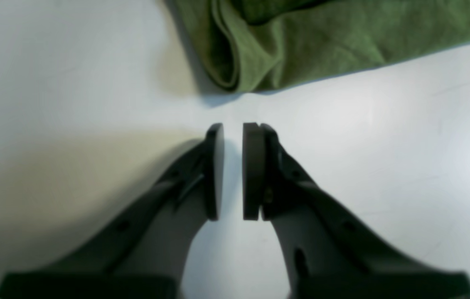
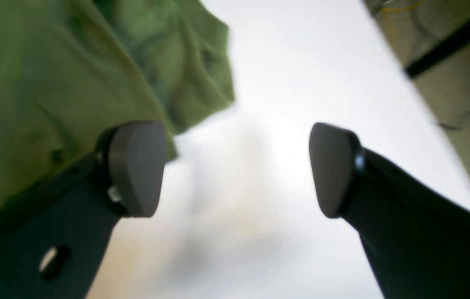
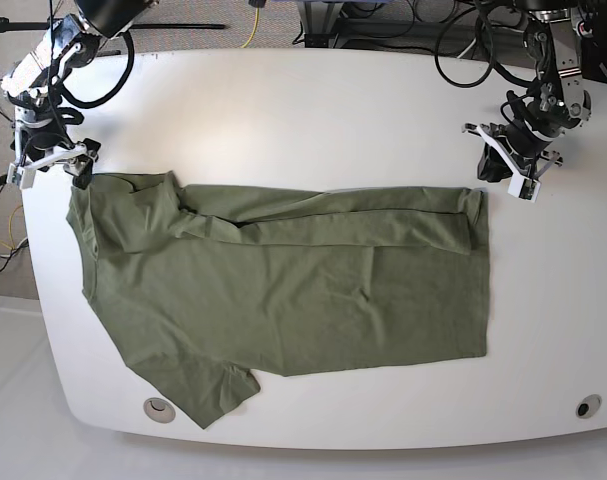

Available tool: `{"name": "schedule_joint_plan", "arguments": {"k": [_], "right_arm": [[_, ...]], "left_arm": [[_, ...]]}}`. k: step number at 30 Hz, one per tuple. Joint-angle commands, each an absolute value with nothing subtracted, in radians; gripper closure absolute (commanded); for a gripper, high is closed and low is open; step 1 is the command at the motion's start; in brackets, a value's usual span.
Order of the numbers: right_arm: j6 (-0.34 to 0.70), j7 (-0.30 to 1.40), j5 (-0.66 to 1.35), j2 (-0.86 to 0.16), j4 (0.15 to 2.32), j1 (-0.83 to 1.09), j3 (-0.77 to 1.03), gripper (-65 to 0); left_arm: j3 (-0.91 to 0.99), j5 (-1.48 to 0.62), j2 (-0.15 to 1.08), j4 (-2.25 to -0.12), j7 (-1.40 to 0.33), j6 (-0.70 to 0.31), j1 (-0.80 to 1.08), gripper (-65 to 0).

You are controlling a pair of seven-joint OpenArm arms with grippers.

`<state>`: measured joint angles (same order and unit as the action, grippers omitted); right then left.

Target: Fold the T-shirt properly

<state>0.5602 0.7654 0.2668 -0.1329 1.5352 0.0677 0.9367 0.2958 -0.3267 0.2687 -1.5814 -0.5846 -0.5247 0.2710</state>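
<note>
The T-shirt (image 3: pixel 283 290) lies spread across the white table (image 3: pixel 313 110), taking up most of its width. Its top edge is folded down into a long band, and one short sleeve (image 3: pixel 208 390) points toward the near rim.

From the base view, the right gripper (image 3: pixel 53 165) hangs at the shirt's far corner on the left of the picture, and the left gripper (image 3: pixel 513 165) sits just past the folded corner on the right. The fingers are too small there to judge.

The wrist cameras fill that gap. The right wrist view shows the right gripper (image 2: pixel 235 170) with its fingers (image 2: pixel 137 166) spread wide and nothing between them; the cloth (image 2: pixel 72 83) bunches behind one finger (whether it touches is unclear), and bare tabletop shows through the gap. The table's edge and the floor (image 2: pixel 459 74) beyond it also appear here.

The left wrist view shows the left gripper (image 1: pixel 232 170) over bare table, its fingers (image 1: pixel 253 170) drawn nearly together with only a narrow slit between them, holding nothing. A rolled corner of the shirt (image 1: pixel 235 62) lies just ahead of the tips, apart from them.
</note>
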Motion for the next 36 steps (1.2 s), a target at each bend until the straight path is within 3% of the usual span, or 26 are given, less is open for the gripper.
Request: {"name": "schedule_joint_plan", "arguments": {"k": [1,6,8,12,16,24,28,36], "right_arm": [[0.585,0.764,0.29,-0.145,1.539,0.065,0.942,-45.2],[0.636,0.774,0.316,-0.129,1.54,0.069,0.933,-25.9],[0.659,0.759,0.347,-0.114,1.549,0.08,0.927,-12.6],[0.655,0.748,0.342,-0.104,1.552,0.081,0.934,-22.4],[0.649,0.732,0.337,-0.102,1.534,0.079,0.938,-26.9],[0.617,0.686,0.319,-0.12,1.478,0.055,0.882,-22.2],[0.59,0.688,0.32,-0.141,1.43,0.033,0.844,-19.2],[0.586,0.681,0.318,-0.166,1.368,0.007,0.842,-19.8]], "left_arm": [[0.3,-0.337,0.28,-1.595,-0.559,-0.528,0.26,-6.5],[0.297,-0.334,0.285,-1.594,-0.563,-0.528,0.255,-6.0],[0.298,-0.337,0.284,-1.594,-0.579,-0.526,0.25,-6.1],[0.295,-0.334,0.289,-1.59,-0.578,-0.527,0.248,-12.2],[0.295,-0.326,0.29,-1.59,-0.577,-0.523,0.248,-15.5],[0.299,-0.305,0.272,-1.603,-0.581,-0.519,0.243,-8.3],[0.297,-0.32,0.276,-1.597,-0.582,-0.524,0.232,-7.2],[0.299,-0.325,0.28,-1.598,-0.581,-0.523,0.229,-7.7]]}}
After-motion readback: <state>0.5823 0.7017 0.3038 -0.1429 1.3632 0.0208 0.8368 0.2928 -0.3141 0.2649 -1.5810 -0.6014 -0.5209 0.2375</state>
